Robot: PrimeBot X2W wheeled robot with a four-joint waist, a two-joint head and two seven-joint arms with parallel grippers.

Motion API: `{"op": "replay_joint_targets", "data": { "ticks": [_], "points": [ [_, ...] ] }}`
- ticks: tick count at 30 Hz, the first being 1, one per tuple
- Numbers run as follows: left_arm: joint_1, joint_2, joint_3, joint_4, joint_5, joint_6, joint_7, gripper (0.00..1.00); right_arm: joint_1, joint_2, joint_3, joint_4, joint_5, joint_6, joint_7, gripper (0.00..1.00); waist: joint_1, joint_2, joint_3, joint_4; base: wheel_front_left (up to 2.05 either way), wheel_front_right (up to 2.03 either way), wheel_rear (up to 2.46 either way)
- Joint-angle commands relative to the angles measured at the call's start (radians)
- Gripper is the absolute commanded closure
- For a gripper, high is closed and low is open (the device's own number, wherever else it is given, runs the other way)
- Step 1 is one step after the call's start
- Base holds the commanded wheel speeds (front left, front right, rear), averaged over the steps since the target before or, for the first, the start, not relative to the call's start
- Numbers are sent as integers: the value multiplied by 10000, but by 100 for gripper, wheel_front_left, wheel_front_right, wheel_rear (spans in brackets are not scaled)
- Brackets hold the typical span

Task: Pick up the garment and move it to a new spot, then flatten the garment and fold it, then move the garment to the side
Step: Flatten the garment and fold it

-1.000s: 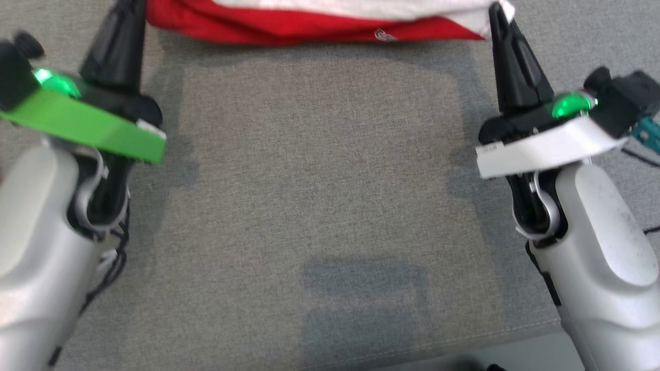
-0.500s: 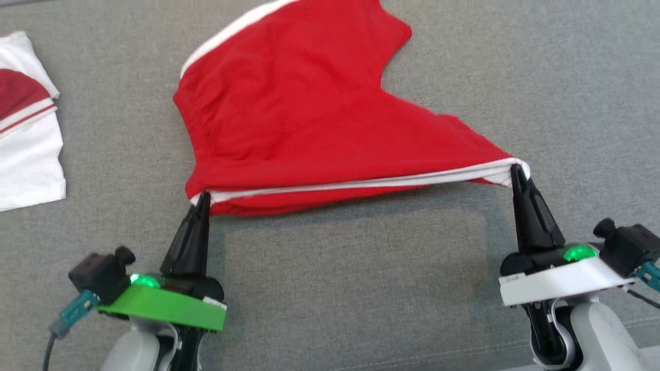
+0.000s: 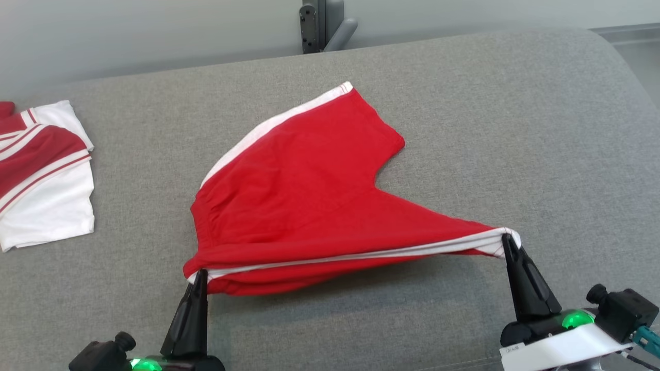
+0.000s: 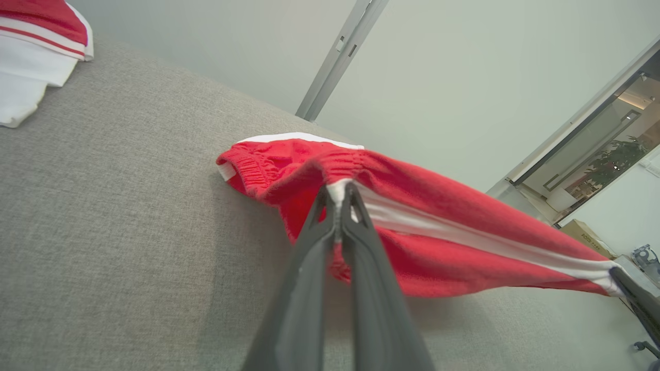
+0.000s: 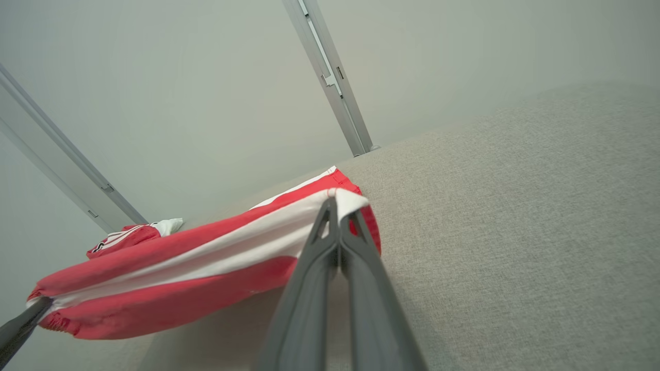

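Since the earlier frame the head camera tips upward, so both grippers sit lower in the picture; their hold on the shorts looks unchanged.

Left gripper (image 3: 200, 273), at lower left, has its fingers pinched tight on the waistband end of the white side stripe; right gripper (image 3: 507, 238), at lower right, is clamped on the stripe's hem end; the red shorts (image 3: 304, 196) run taut between them, near edge raised, the rest trailing toward frame centre on the grey sofa (image 3: 515, 129); a folded red-and-white garment (image 3: 46, 175) lies well apart at the left edge; the step looks like laying out for flattening; next, both arms should lower together, keeping tension, before letting go.
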Motion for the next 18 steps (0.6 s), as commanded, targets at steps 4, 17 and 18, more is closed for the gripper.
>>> {"op": "replay_joint_targets", "data": {
  "ticks": [4, 17, 18],
  "points": [
    [635, 94, 91, -335, -33, -13, -34, 100, 598, -211, 93, -206, 82, -6, -27, 100, 1, 65, -389, -99, 0, 0, 0],
    [-604, -253, -260, 901, -768, -14, -35, 100, -925, -76, -356, 1102, -392, -8, 360, 100, 1, 65, -98, 427, 0, 0, 0],
    [-862, -330, -323, 1113, -777, -14, -35, 100, -1194, -54, -415, 1280, -410, -8, 406, 100, 1, 65, -54, 526, 0, 0, 0]
  ]
}}
